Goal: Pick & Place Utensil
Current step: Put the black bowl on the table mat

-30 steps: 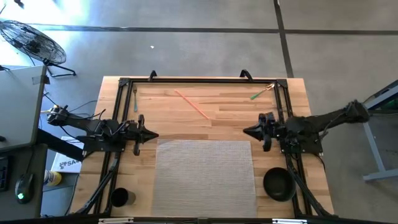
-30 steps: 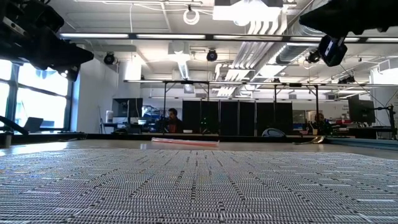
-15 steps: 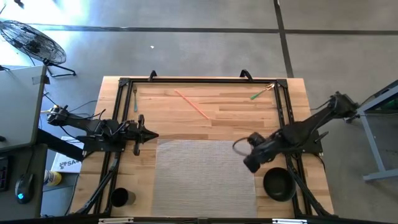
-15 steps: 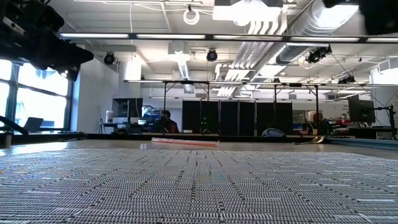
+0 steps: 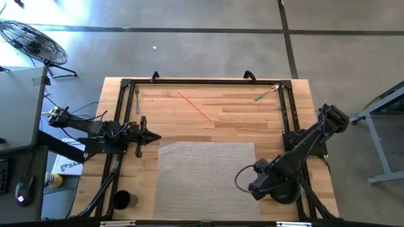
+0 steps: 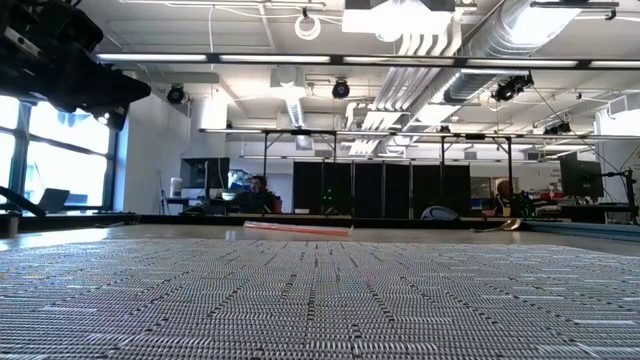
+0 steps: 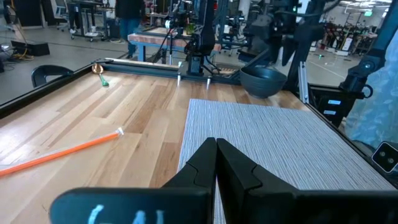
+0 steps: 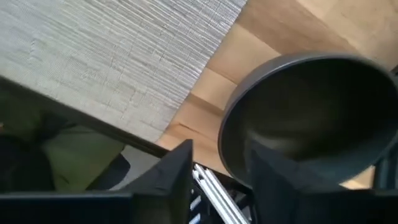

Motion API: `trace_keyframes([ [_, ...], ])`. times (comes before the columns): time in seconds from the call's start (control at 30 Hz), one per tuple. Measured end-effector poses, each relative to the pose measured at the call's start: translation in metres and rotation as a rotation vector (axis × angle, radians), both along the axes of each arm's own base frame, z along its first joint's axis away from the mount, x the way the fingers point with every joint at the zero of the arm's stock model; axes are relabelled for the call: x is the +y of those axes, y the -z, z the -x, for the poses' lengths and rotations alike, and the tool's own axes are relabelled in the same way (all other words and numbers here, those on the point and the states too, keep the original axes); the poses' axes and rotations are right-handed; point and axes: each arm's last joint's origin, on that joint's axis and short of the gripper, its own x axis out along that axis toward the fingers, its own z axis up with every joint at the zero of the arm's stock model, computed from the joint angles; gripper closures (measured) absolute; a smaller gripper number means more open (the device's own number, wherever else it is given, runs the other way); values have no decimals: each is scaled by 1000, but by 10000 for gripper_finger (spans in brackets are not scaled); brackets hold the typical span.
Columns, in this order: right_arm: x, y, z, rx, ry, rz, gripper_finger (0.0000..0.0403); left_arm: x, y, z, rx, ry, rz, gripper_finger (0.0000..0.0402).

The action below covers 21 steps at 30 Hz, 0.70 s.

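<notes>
A thin orange utensil (image 5: 194,104) lies flat on the wood at the far middle of the table, also seen as the orange utensil (image 7: 68,151) in the left wrist view. A green utensil with a gold end (image 5: 265,94) lies near the far right corner, and a fork (image 5: 137,98) by the left rail. The dark bowl (image 5: 283,187) sits on the table at the near right. My right gripper (image 8: 219,149) is open, hanging over the bowl's left rim (image 8: 225,134). My left gripper (image 7: 216,146) is shut and waits at the mat's far left corner. My right gripper comes at the dark bowl from above. One finger (image 8: 180,168) stands outside the rim and the other finger (image 8: 270,171) stands over the hollow. Whether either finger touches the rim, I cannot tell. The bowl rests on the table.
A grey woven mat (image 5: 207,180) covers the near middle of the table. A black cup (image 5: 121,200) stands at the near left corner. Black rails (image 5: 202,81) frame the wood along the far, left and right sides. People show in the room beyond.
My right arm has swung from the middle of the table's right side toward the near edge, tipped downward, and come over the dark bowl. It has left the low view. The left arm and the utensils have kept still.
</notes>
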Motion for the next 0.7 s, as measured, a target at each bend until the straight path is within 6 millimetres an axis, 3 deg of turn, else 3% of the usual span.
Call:
trace_keyframes([
  [0.13, 4, 11, 5, 6, 57, 64, 199, 0, 0, 0, 0, 0, 0, 394],
  [0.27, 7, 22, 11, 35, 143, 87, 186, 0, 0, 0, 0, 0, 0, 394],
  [0.5, 11, 46, 16, 40, 275, 60, 213, 0, 0, 0, 0, 0, 0, 394],
  [0.7, 10, 65, 6, 65, 316, 28, 254, 0, 0, 0, 0, 0, 0, 394],
])
